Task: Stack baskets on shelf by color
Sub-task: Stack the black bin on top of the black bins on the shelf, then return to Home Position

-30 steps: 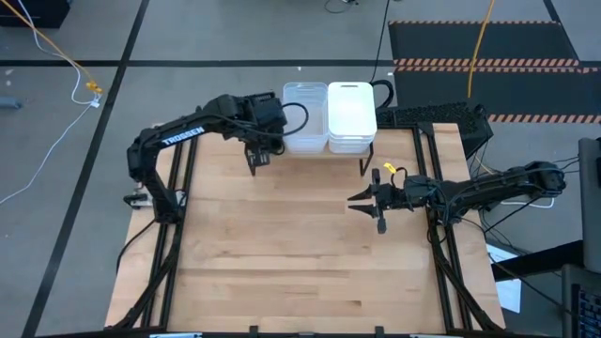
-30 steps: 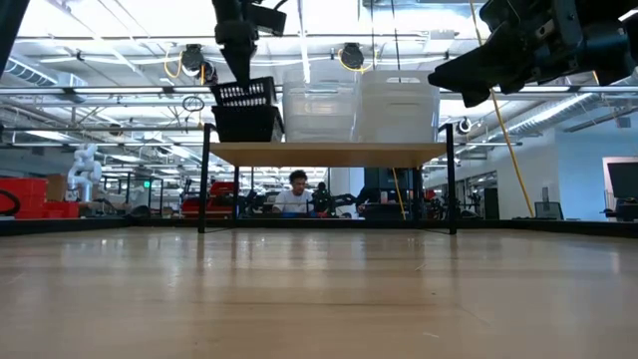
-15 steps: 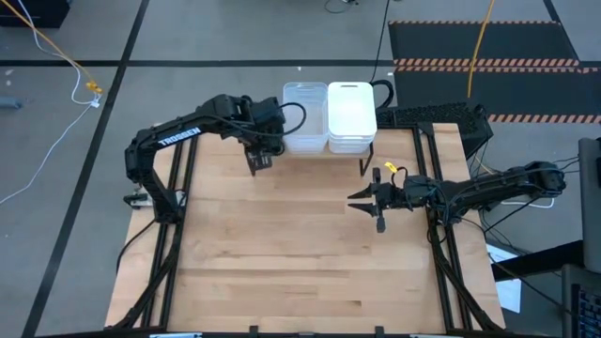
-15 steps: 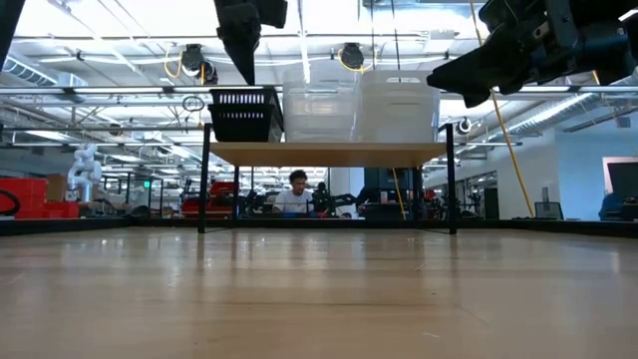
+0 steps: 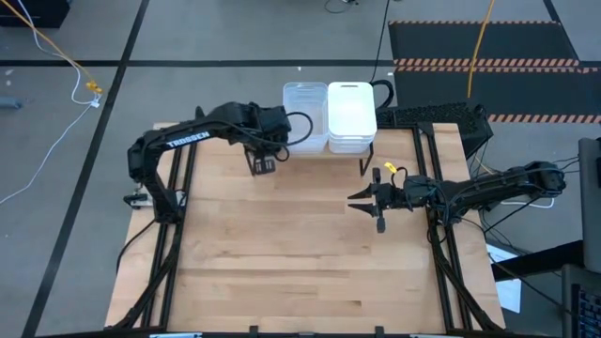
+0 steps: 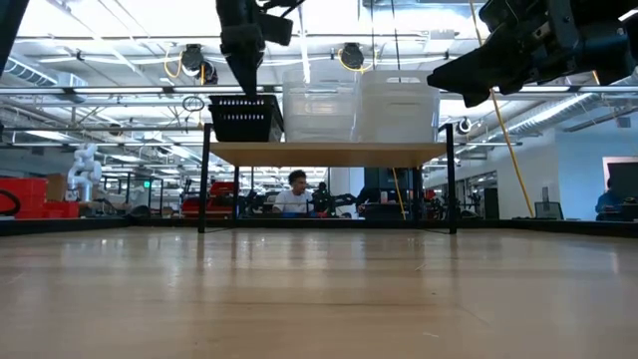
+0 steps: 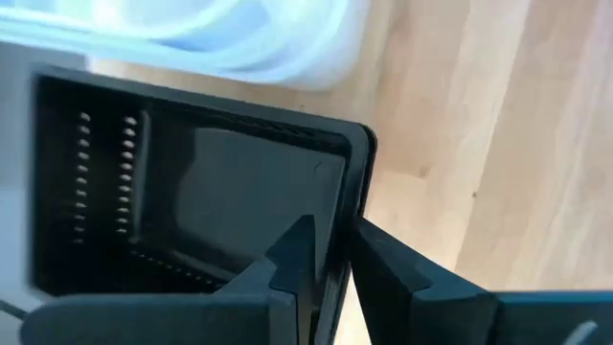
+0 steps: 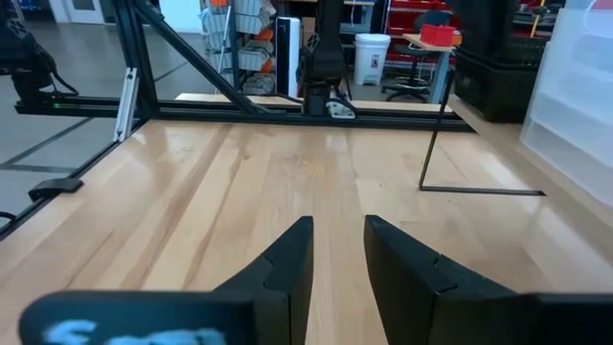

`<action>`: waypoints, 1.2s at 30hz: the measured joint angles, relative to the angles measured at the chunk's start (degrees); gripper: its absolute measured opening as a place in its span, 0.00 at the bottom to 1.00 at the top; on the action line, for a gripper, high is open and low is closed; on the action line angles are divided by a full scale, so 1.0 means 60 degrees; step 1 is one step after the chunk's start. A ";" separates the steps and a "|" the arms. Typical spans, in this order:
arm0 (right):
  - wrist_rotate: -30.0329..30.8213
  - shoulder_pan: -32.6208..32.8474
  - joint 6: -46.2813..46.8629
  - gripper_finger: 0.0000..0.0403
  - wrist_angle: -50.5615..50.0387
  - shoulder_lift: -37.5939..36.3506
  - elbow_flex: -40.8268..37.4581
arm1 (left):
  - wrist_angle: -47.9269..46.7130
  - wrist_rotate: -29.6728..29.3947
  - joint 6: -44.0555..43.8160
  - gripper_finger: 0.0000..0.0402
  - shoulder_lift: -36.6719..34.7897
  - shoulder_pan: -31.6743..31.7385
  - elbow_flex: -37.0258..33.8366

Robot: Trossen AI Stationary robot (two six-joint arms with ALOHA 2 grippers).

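Left gripper is up at the left end of the shelf, hanging right over the black basket. From the left wrist camera I'm looking straight down into that basket, and the gripper sits astride its near wall at a corner. Whether it's squeezing that wall or has let go, I can't tell from here.

The black basket stands on the shelf top at the left end, level from the low camera, touching the clear baskets in the middle. The white baskets are at the right end, tight against the clear ones. From above, the clear stack and the white stack sit side by side at the far edge of the table, and the left gripper and its arm cover most of the black one.

Right gripper waits over the table's right half, near the shelf's front right leg and well clear of the baskets. Its wrist camera shows it released, a gap between the two fingers and nothing in it but bare wood ahead.

A person is visible in the room beyond, seen under the shelf.
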 joint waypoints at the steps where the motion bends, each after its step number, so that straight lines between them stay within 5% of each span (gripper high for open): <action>1: -0.0004 0.0003 0.0018 0.22 -0.0004 0.0004 0.0000 | 0.0152 -0.0080 0.0070 0.18 -0.0050 -0.0003 -0.0093; 16: -0.0004 0.0000 -0.0009 0.22 0.0052 0.0003 0.0000 | 0.0638 -0.0476 0.0147 0.18 -0.0221 0.0117 0.0039; 23: -0.0423 -0.0041 -0.0119 0.22 0.1306 -0.0074 0.0095 | 0.1502 -0.0474 -0.0463 0.18 -0.1478 -0.0634 -0.0042; 30: -0.2370 -0.0037 0.0040 0.22 -0.1730 -0.2051 0.1468 | 0.5829 0.0716 -0.0528 0.18 -0.4348 -0.1639 -0.4411; 36: -0.2865 -0.0019 0.0535 0.22 -0.2961 -0.4686 0.1002 | 0.9903 0.0634 -0.0644 0.18 -0.7418 -0.2266 -0.9094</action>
